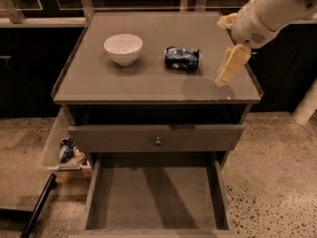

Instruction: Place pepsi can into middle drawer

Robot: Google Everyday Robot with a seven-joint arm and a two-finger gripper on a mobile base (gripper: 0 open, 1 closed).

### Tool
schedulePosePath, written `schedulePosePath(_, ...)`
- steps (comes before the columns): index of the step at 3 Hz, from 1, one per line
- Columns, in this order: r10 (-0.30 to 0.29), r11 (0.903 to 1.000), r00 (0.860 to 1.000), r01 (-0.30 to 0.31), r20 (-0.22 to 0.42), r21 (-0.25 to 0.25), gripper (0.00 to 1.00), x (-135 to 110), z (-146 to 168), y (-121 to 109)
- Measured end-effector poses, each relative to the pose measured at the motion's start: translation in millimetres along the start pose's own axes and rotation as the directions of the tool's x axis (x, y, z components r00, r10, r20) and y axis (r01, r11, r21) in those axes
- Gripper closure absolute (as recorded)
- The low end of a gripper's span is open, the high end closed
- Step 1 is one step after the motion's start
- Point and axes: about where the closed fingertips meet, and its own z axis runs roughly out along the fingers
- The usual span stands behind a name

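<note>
The can (pixel 182 58) lies on its side on the tabletop (pixel 148 86), near the claw (pixel 229 68), which holds nothing; it stands wide open. A glancing touch could roll the can toward the bowl (pixel 123 48) or off the edge, missing the open drawer (pixel 156 197).

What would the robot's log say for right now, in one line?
gripper: over cabinet top, right of pepsi can, apart | pepsi can: lying on top | middle drawer: open, no can inside

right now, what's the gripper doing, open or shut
gripper: open; it hangs over the right side of the grey cabinet top, apart from the dark-blue dented pepsi can lying there.
</note>
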Motion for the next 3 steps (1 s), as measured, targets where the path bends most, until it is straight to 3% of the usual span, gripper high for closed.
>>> schedulePosePath(1,0.009,0.9996,0.999,-0.008,0.045,-0.028,0.00,-4.6,28.2,-15.0)
schedulePosePath(3,0.021,0.9997,0.996,-0.020,0.081,-0.017,0.00,-3.8,32.8,-19.7)
